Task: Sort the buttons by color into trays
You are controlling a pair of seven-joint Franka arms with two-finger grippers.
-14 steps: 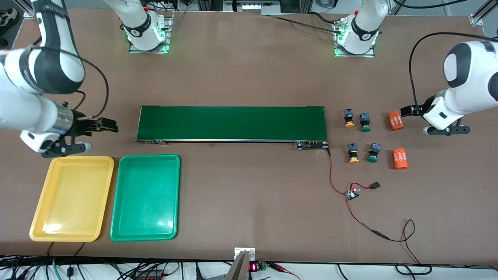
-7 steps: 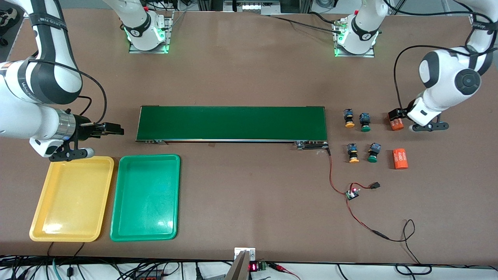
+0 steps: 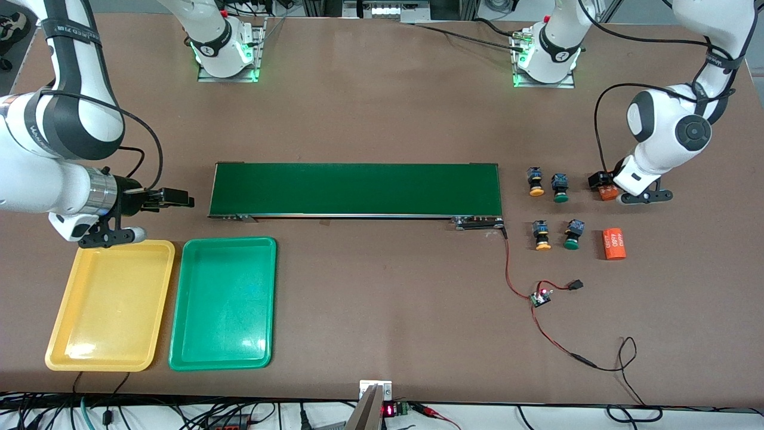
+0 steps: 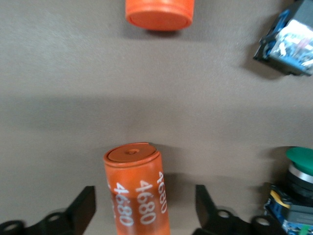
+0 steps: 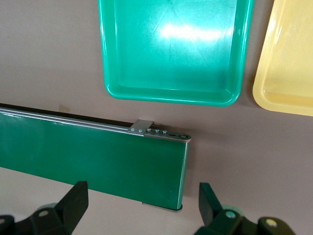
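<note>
Plainly, in the front view the four buttons sit in a square at about three o'clock on the table, just off the end of the dark-green conveyor belt point(image 3: 355, 189). Each has a black-and-blue body with a round cap pointing toward the camera. The two yellow-capped buttons point(image 3: 536, 182) point(image 3: 542, 235) are on the belt's side, the two green-capped buttons point(image 3: 560, 188) point(image 3: 572, 234) beside them, all four apart from each other. The yellow tray point(image 3: 110, 243) and green tray point(image 3: 230, 240) lie side by side at about eight o'clock, shallow and glossy with rounded corners. The left gripper point(image 3: 601, 184) is down at the farther orange cylinder point(image 3: 607, 193), next to the farther green-capped button. A second orange cylinder point(image 3: 614, 243) lies nearer the camera. The right gripper point(image 3: 179, 197) waits at nine o'clock, over bare table between the belt's end and the yellow tray.

In the left wrist view, the left gripper point(image 4: 145, 210) stands wide, its fingers point(image 4: 83, 208) on either side of the cylinder marked 4680 point(image 4: 137, 196), with a gap on each side. A green-capped button point(image 4: 301, 164) shows beside it, and another button's blue-and-black body point(image 4: 288, 44) shows farther off.

In the right wrist view, the right gripper point(image 5: 142, 205) is spread wide and holds nothing, above the belt's end point(image 5: 93, 156), with the green tray point(image 5: 171, 95) and yellow tray point(image 5: 274, 95) past it.
</note>
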